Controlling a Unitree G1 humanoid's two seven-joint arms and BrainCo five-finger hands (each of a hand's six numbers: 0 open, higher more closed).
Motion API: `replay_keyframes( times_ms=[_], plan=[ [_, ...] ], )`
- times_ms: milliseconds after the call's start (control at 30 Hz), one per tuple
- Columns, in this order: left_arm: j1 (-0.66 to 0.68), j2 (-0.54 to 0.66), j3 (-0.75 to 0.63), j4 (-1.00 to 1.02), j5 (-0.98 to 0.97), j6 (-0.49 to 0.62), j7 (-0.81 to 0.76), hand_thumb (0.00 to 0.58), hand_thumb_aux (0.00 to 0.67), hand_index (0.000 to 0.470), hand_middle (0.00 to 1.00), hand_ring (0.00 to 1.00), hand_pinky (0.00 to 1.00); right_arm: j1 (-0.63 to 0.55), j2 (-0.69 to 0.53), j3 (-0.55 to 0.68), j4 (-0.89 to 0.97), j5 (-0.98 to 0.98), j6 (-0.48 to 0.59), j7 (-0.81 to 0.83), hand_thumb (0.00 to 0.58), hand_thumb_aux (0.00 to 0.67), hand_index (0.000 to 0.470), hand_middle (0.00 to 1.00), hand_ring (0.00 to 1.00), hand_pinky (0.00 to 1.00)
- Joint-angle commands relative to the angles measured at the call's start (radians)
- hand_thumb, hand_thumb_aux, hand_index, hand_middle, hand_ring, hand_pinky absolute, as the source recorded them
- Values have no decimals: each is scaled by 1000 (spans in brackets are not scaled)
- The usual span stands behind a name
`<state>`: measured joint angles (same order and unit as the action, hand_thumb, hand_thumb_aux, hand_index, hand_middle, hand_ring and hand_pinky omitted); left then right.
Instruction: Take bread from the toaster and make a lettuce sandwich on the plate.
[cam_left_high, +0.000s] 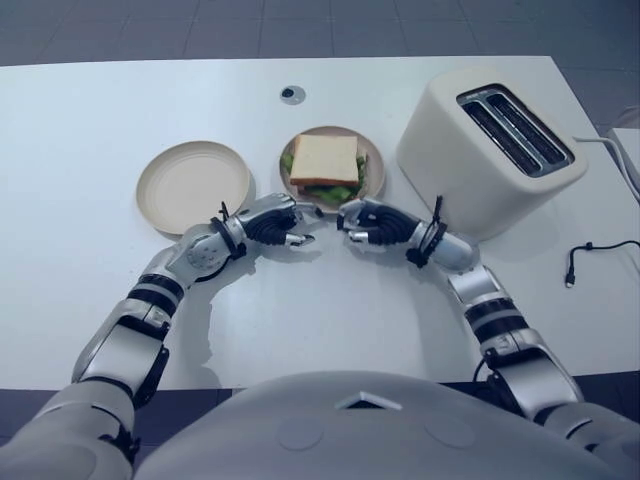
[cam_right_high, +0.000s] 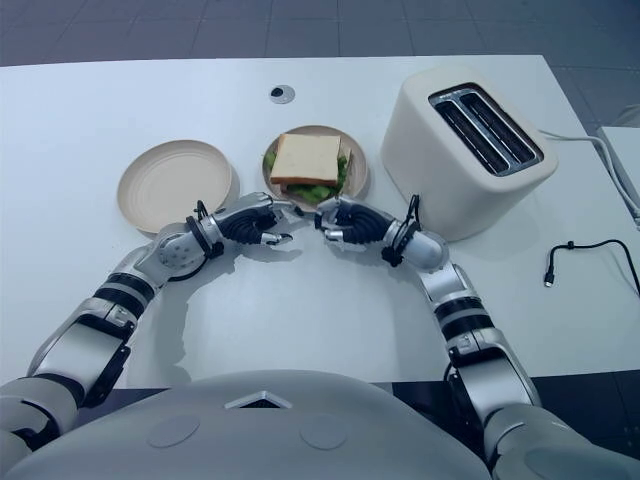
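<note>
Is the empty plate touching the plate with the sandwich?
Apart. In the left eye view, bare table shows between the empty plate and the sandwich plate.

lettuce sandwich on its plate, toaster beside it
the sandwich (cam_left_high: 325, 160), a square pale bread slice over green lettuce (cam_left_high: 335, 192), lies flat on a small round beige plate (cam_left_high: 378, 165) just beyond the left hand (cam_left_high: 272, 222) and right hand (cam_left_high: 378, 222), midway between them; the cream two-slot toaster (cam_left_high: 470, 170) stands upright beyond the right hand, close to the plate.
</note>
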<state>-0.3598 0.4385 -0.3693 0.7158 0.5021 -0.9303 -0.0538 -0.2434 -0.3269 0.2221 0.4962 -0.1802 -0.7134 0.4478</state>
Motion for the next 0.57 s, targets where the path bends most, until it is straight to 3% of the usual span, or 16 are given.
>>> replay_keyframes(
  times_ms=[33,100,133,167,200,233,300,467,567],
  plan=[
    [1,-33,42,-39,-133,-95,11,0,0,0,224,224,224,-25,45,-46,-4,122,-50,-14,580,670,470,988,988,988],
    [53,-17,-15,-164,-370,-167,-88,0,0,0,20,20,20,-3,54,-60,-99,270,-30,46,580,670,470,941,941,941],
    [76,1,-46,-232,-481,-184,-130,0,0,0,0,0,0,5,50,-66,-142,322,-15,65,580,670,470,890,890,890],
    [97,29,-77,-310,-595,-188,-172,0,0,0,0,0,0,16,41,-70,-196,370,17,83,470,378,265,655,655,655],
    [115,52,-98,-380,-713,-182,-219,0,0,0,0,0,0,27,31,-76,-249,415,44,95,116,71,50,290,290,290],
    [130,68,-103,-460,-853,-156,-271,0,0,0,0,0,0,33,26,-92,-303,451,65,92,0,0,0,0,0,0],
    [135,67,-63,-560,-1032,-86,-324,0,0,0,0,0,0,25,24,-146,-382,494,91,59,0,0,0,0,0,0],
    [38,72,152,-557,-807,54,-267,0,0,0,0,0,0,-21,2,-278,-523,549,166,-10,0,0,0,0,0,0],
    [22,21,183,-554,-713,91,-259,0,0,0,0,0,0,-27,11,-288,-524,539,177,0,0,0,0,0,0,0]
  ],
)
